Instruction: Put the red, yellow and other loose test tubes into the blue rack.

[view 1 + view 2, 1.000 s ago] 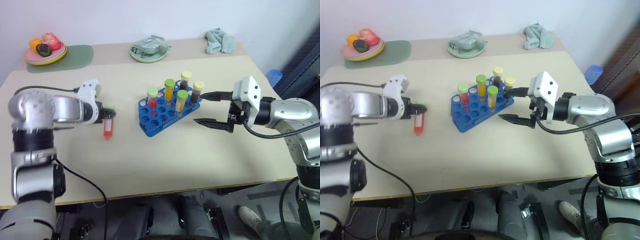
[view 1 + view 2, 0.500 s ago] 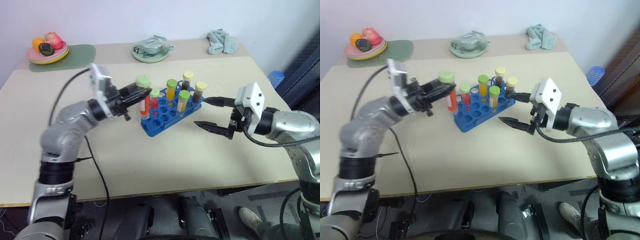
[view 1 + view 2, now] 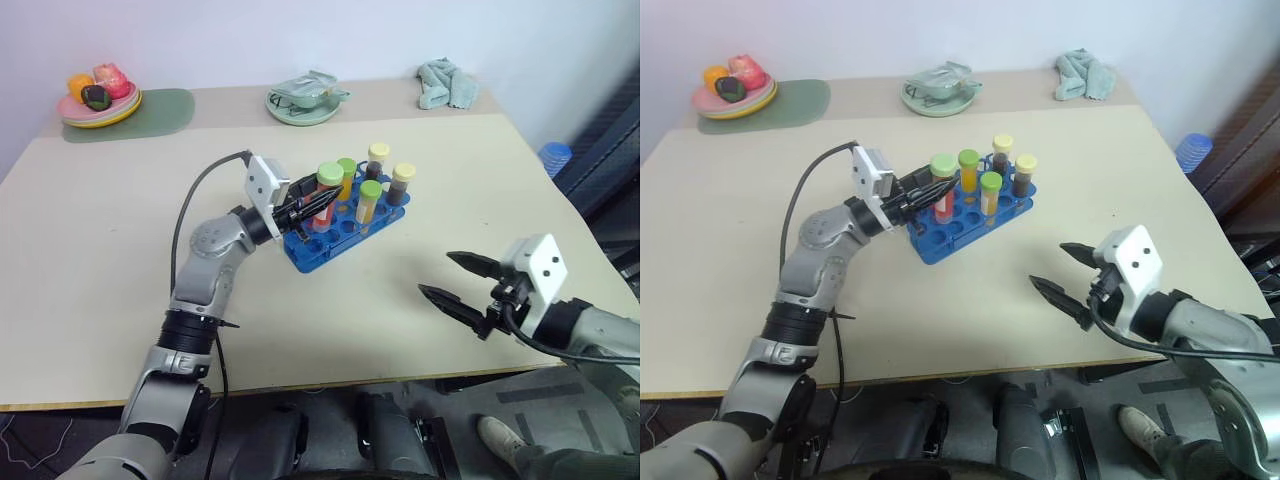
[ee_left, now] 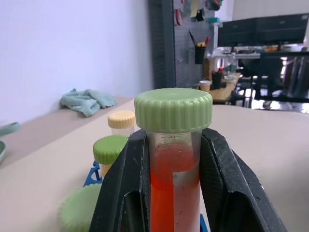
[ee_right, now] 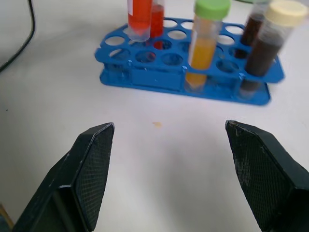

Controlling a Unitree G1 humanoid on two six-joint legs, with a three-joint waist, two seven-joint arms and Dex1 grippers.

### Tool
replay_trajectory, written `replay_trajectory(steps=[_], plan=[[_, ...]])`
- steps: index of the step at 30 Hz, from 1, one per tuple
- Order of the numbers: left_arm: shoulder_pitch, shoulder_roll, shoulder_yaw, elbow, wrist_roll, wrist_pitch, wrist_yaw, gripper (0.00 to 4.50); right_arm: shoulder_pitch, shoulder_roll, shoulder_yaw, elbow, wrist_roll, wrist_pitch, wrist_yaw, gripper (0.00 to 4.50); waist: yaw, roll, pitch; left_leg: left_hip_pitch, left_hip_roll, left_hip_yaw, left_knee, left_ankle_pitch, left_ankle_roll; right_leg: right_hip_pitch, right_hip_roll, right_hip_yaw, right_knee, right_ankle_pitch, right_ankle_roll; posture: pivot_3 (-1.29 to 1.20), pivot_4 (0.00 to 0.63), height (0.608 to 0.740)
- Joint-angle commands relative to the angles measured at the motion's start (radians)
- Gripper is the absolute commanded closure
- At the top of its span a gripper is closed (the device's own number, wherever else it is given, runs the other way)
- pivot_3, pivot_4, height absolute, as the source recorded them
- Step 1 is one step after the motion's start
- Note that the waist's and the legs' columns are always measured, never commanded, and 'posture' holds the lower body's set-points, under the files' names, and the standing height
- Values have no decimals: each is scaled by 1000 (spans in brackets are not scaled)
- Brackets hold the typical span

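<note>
Left claw (image 4: 174, 193): pinching a red tube (image 4: 173, 183) just under its green cap (image 4: 174, 108), one black finger (image 4: 123, 193) on each side; it holds the tube upright over the left end of the blue rack (image 3: 335, 232), beside another red tube (image 5: 157, 21) with a green cap that stands in the rack.
Red tube's foot: from the right wrist view it hangs just above the rack's holes near that end; whether it has entered a hole cannot be told.
Right claw (image 3: 455, 280): spread wide and holding nothing, its two black fingers (image 5: 89, 164) well apart; it hangs over the bare worktop (image 3: 100, 270) near the front right corner, well clear of the rack.
Blue rack: stands near the middle of the worktop, set at a slant to its edges, with many holes free along its front rows.
Tubes in the rack: an orange-yellow tube (image 3: 344, 180) and a yellow tube (image 3: 368, 200), both with green caps; two dark brown tubes with pale yellow caps, one (image 3: 374, 160) at the back and one (image 3: 400, 184) at the right end.
Back edge of the worktop: a plate of toy fruit (image 3: 98, 98) on a green mat (image 3: 150, 108) at the left corner, a pale green dish (image 3: 300, 100) holding a crumpled wrapper near the middle, a light teal cloth (image 3: 445, 84) towards the right.
</note>
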Motion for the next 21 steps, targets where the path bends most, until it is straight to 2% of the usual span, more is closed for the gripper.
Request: replay_trajectory(steps=[1,10,21], plan=[[-21,-18,-6,-13,7,-22,2,3690,45,9,-56,-34,9,-44,5,734,4,0,0,0,0,0,0,0,0,0,0,0,0,0,0,0,150,740],[4,-67,-37,-25,50,10,49,3690,166,35,-71,-12,-27,-169,46,734,5,0,0,2,0,0,0,0,0,2,0,0,-1,0,0,0,150,740],[7,-88,-69,8,136,9,143,3690,173,39,-57,-35,-24,-182,15,734,6,0,0,6,0,0,0,0,0,6,0,0,0,0,0,0,150,740]])
